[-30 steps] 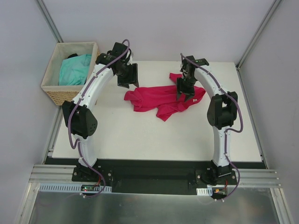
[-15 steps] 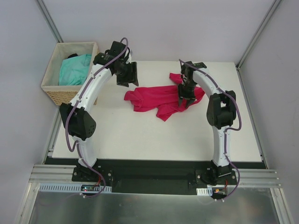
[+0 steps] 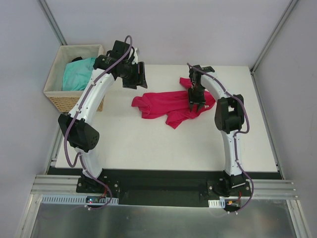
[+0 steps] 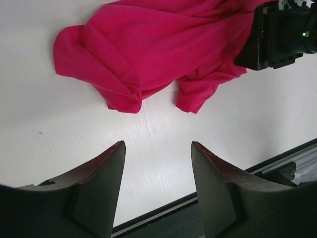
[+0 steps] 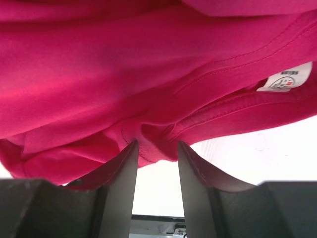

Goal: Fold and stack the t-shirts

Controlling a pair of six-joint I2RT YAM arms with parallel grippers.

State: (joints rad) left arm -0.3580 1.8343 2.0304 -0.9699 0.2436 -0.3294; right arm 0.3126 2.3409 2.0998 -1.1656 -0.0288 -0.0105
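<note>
Right wrist view: right gripper (image 5: 157, 146) narrowly straddles the crimson t-shirt (image 5: 148, 74) hem, grip uncertain; pinch one layer.

One crimson-pink t-shirt (image 3: 168, 105) and one turquoise t-shirt (image 3: 79, 73) make two tees in all. There is one white neck label (image 5: 285, 79), one wicker basket (image 3: 54, 91) and one table (image 3: 148, 144). Two robot arms show, one left arm (image 3: 94, 94) and one right arm (image 3: 225, 111), with two grippers, the left gripper (image 4: 157, 148) and the right gripper (image 5: 156, 148), each bearing two fingers (image 4: 99, 188), four altogether
</note>
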